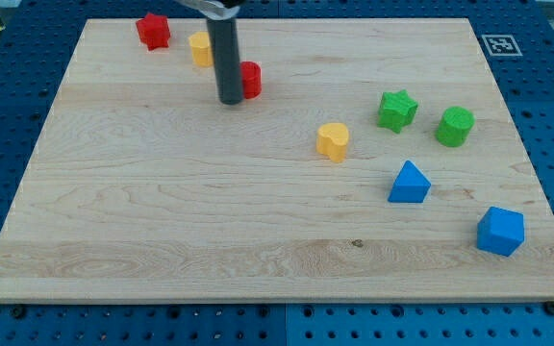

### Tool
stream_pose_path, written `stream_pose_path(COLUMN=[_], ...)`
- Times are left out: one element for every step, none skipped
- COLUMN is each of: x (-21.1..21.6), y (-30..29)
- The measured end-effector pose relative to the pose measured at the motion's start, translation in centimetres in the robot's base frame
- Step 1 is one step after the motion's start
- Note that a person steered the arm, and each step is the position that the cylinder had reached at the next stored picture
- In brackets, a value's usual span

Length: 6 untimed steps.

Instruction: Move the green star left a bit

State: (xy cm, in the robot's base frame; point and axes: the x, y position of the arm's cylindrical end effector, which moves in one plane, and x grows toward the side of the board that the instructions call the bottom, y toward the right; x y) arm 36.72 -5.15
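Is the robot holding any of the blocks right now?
No, nothing is held. There is no claw, only a rod. My tip rests on the board beside a red block, far to the view's left of the green star.

My tip (230, 100) sits on the pale wooden board (162, 240), upper left of centre, right up against a red round block (250, 79) that peeks out from behind the dark rod on the view's right. Just behind, toward the view's top left, a yellow block (200, 48) and a red star-shaped block (153, 31). Well off to the view's right, the green star block (397, 110), with a green cylinder block (455, 126) just beside it. A yellow heart-like block (333, 140) lies to the star's lower left. Below, a blue triangular block (409, 183) and a blue cube-like block (500, 231). A black-and-white marker tag (498, 43) marks the board's top right corner.
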Motion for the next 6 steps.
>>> stream_pose_path(x=[0.3, -1.0, -2.4, -2.7, -0.1, 0.9], y=[4.1, 8.4, 14.4, 21.1, 25.5, 24.7])
